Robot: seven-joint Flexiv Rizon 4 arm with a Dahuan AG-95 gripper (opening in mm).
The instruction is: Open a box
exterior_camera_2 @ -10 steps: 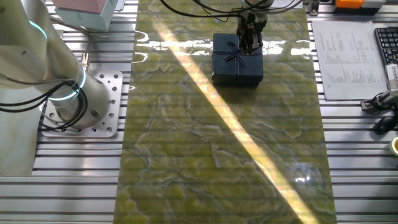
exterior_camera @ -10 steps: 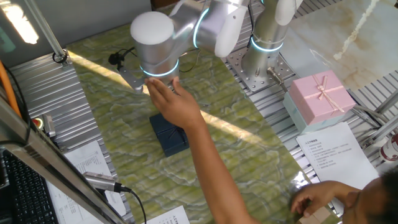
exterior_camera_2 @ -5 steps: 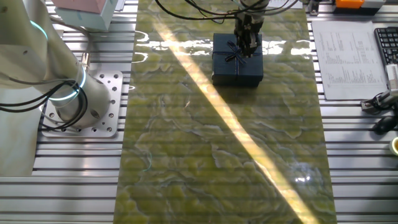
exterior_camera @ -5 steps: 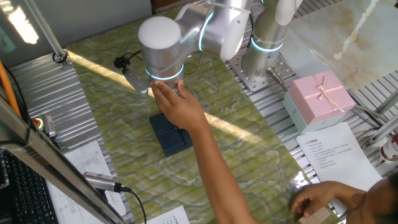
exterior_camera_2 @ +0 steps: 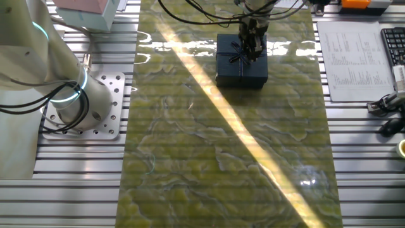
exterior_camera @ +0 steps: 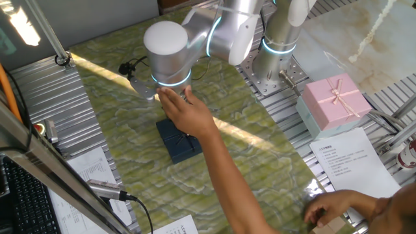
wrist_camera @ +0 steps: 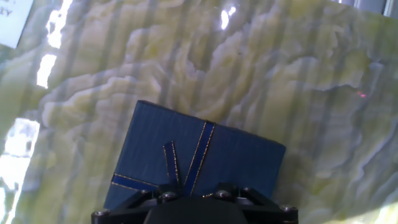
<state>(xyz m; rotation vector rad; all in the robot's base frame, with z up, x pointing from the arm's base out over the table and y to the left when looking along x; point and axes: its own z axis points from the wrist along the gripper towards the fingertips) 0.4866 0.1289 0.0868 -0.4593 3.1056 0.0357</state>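
The navy box (exterior_camera_2: 240, 61), lid on, sits at the far end of the green tabletop (exterior_camera_2: 221, 158). The tool (exterior_camera_2: 250, 45) hangs over its ribbon bow (exterior_camera_2: 239, 54); its fingers are partly apart. A person's hand (exterior_camera: 185, 109) rests beside it.

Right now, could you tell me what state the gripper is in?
Gripper: over the navy box's ribbon bow; it is partly open.
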